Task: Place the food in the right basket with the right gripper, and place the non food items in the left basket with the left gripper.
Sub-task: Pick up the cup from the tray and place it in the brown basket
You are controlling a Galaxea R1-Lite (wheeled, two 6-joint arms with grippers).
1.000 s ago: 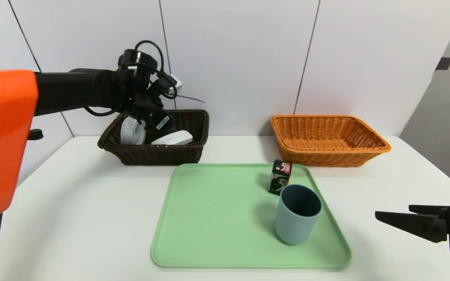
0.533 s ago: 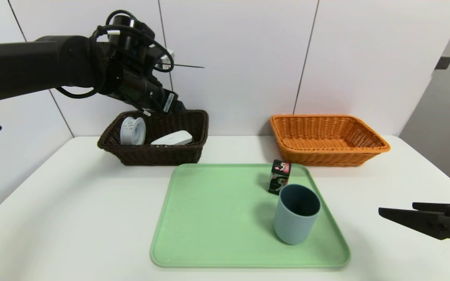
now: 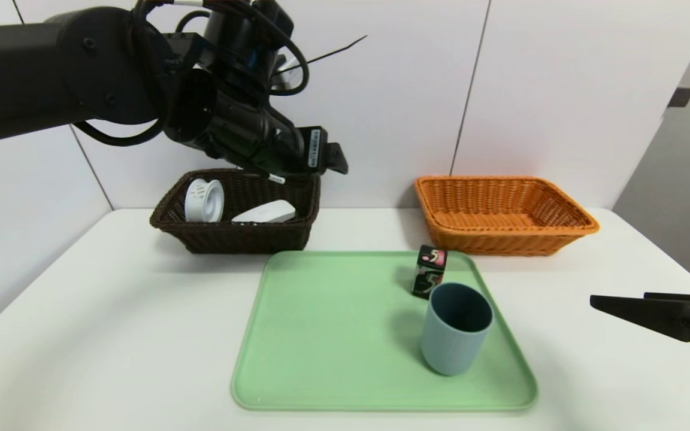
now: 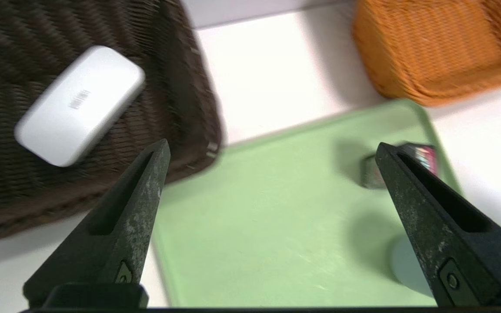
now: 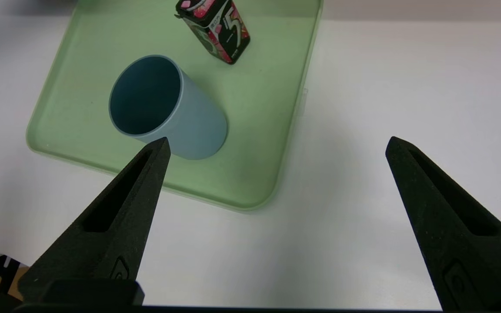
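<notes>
Overhead, left claw (image 4: 272,152) gapes empty; right claw (image 5: 278,143), wide, empty, beside tray (image 3: 333,335) on white table (image 3: 111,335).

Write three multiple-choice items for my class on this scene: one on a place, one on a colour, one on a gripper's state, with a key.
1. Where does the cup stand?
A. In the left basket
B. On the tray
C. In the right basket

2. What colour is the right basket?
A. Orange
B. Green
C. White

3. How are the right gripper's fingers?
A. Shut on the cup
B. Shut and empty
C. Open and empty

Key:
1 B: the cup stands on the green tray.
2 A: the right basket is orange wicker.
3 C: the right gripper has its fingers wide apart, nothing between them but a view of tray and table.
</notes>
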